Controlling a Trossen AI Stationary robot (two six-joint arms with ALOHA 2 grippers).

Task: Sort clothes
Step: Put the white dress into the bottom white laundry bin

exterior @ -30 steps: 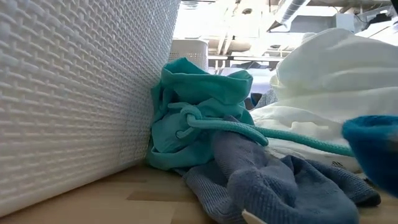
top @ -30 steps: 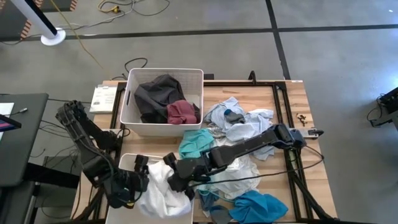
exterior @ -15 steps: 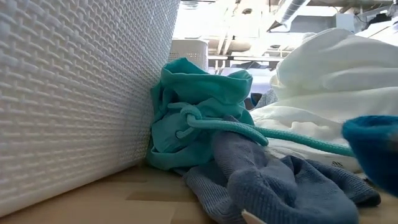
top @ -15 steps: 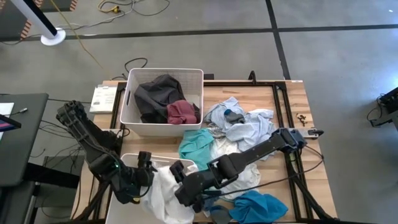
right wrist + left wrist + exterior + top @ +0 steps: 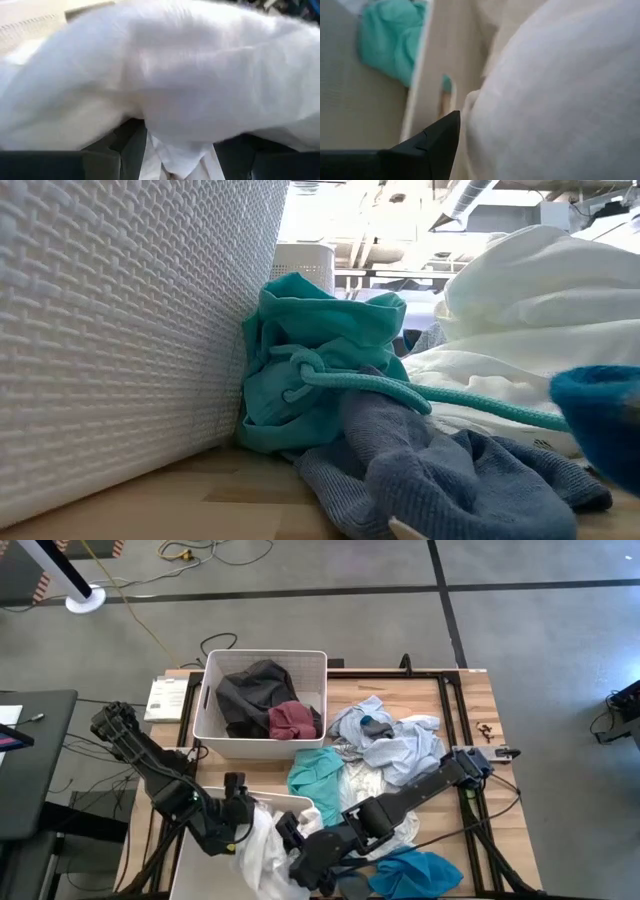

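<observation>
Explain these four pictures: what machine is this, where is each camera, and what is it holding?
Two dark robot arms work at a wooden table, sorting clothes. The overhead view shows a far bin holding dark grey and maroon garments, loose clothes mid-table, and a near bin. The table-level view looks past a teal garment beside a bin's woven wall. The other two cameras ride on the wrists. Both claws, left and right, meet at a white garment in the near bin. The right claw's fingers straddle its fabric; whether the left one grips it is unclear.
</observation>
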